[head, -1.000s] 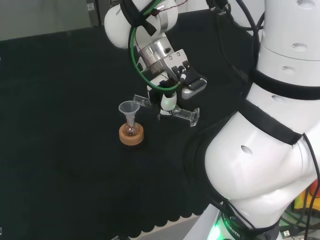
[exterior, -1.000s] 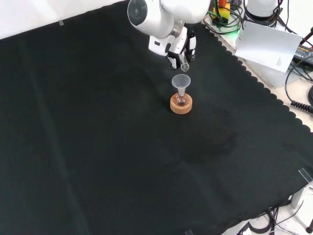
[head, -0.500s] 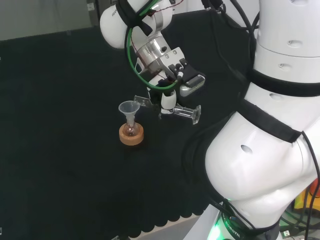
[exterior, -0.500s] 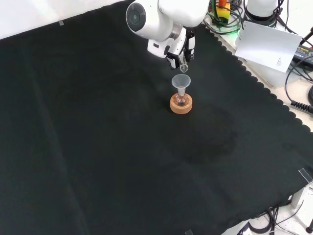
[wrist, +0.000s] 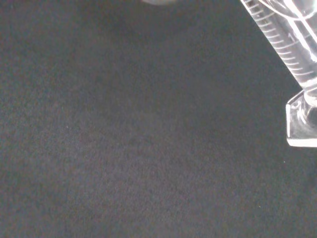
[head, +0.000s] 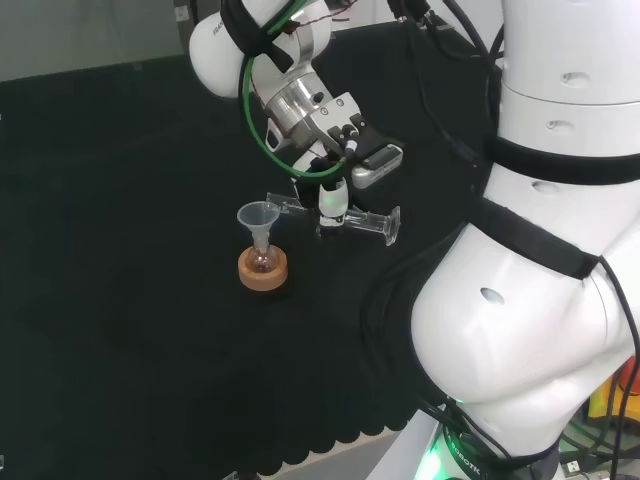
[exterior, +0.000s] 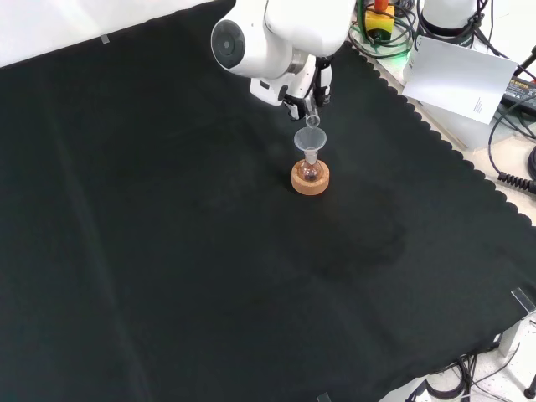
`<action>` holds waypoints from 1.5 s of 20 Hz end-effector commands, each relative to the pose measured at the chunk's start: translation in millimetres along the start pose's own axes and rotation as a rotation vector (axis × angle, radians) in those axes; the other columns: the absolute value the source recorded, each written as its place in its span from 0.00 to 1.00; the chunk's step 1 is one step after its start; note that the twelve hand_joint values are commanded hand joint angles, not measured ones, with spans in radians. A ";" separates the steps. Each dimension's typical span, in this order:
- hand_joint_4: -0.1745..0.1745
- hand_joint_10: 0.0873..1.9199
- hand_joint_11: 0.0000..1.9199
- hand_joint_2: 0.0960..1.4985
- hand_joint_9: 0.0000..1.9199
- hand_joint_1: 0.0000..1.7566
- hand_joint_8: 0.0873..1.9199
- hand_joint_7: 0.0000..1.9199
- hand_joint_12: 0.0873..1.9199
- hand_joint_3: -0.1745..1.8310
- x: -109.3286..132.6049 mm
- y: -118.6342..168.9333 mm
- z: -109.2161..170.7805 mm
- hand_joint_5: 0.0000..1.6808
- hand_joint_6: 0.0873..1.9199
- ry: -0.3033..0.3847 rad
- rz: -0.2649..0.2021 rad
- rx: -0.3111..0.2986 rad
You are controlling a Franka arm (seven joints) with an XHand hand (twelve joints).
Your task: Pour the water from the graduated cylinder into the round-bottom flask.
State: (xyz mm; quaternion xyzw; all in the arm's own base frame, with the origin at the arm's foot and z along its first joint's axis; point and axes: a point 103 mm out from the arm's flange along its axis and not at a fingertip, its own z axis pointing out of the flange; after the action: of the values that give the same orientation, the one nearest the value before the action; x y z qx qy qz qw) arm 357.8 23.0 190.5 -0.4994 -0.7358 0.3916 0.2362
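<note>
Nearest in the front view, the round flask (exterior: pixel 310 171) sits in a cork ring (exterior: pixel 310 178) on the black cloth (exterior: pixel 167 251), with a clear funnel (exterior: pixel 310 137) in its neck. Just beyond, the hand (exterior: pixel 303 90) has its fingers curled round the measuring cylinder (head: pixel 335 215). In the head view the cylinder lies almost level, its mouth at the funnel's right rim and its foot away to the right. The pour looks to be in hand, though I cannot tell whether water is running or how much remains. Next, the foot likely needs raising a little, keeping the mouth over the funnel.
</note>
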 end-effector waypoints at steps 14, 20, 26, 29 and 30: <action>0.00 0.00 0.74 0.74 0.80 0.66 0.03 0.73 0.28 0.08 -0.8 -3.3 -4.9 0.58 0.52 -0.040 0.070 0.091; 0.00 0.00 0.74 0.74 0.80 0.66 0.03 0.73 0.28 0.08 -0.1 -5.9 -9.6 0.58 0.52 -0.047 0.086 0.106; 0.00 0.00 0.74 0.74 0.80 0.66 0.03 0.73 0.28 0.08 2.0 -5.1 -12.4 0.58 0.52 -0.050 0.093 0.123; 0.00 0.00 0.74 0.74 0.80 0.66 0.03 0.73 0.28 0.08 0.9 -4.3 -13.3 0.58 0.52 -0.046 0.104 0.140; 0.00 0.00 0.74 0.74 0.80 0.66 0.03 0.73 0.28 0.08 0.7 -4.4 -13.8 0.58 0.52 -0.046 0.109 0.146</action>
State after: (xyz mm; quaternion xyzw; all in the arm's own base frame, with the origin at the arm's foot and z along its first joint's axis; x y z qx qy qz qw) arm 364.5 27.5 201.6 -0.5082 -0.6909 0.4594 0.2309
